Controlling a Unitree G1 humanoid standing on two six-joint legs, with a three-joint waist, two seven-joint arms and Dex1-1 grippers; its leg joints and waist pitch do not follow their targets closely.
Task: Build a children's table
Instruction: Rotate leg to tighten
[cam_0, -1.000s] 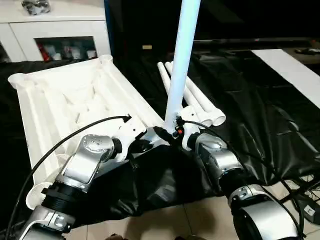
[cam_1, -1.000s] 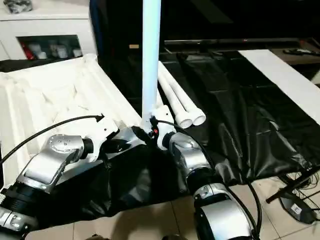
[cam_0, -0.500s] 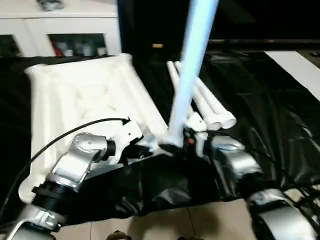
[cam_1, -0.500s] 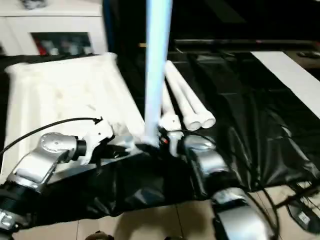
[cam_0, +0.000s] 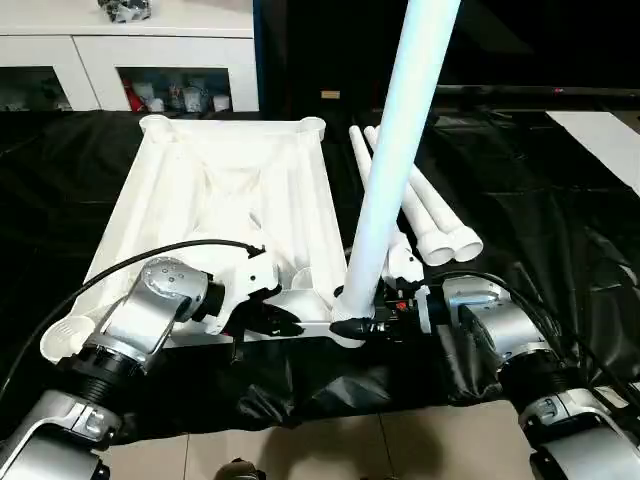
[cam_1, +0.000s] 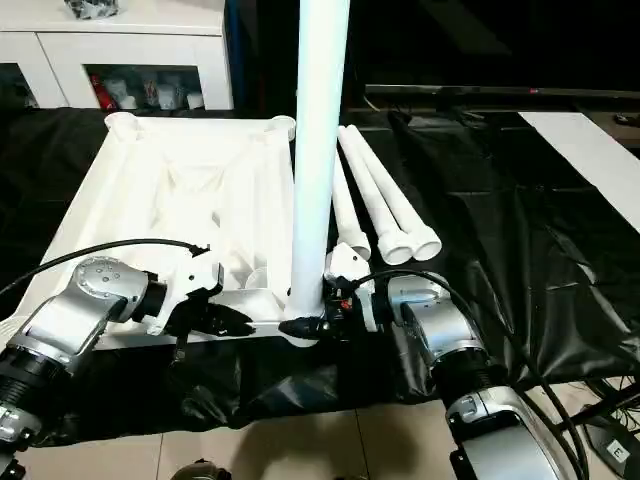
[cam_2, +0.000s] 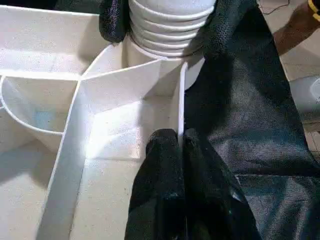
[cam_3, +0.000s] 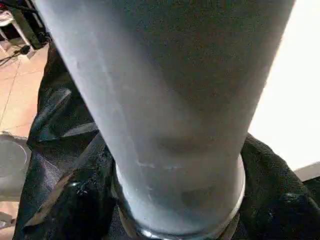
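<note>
The right gripper (cam_0: 352, 326) clasps the upright leg (cam_0: 398, 165) (corner socket); left gripper (cam_2: 181, 145) pinches the tabletop's rib (cam_2: 181, 107).

Indoor room, lab or home-like demo space, white cabinet (cam_0: 130, 60) with glass doors and small items on shelves along back wall, large work table under black cover (cam_0: 520, 200), beige tiled floor (cam_0: 330, 450), cables (cam_1: 600, 390) on floor

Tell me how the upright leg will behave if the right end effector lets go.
The leg stands tall on a narrow base at the tabletop's corner socket, so it could tip unless seated. It looks stiff, hollow plastic, probably light. Lying down it may roll, like the round spare legs.
</note>
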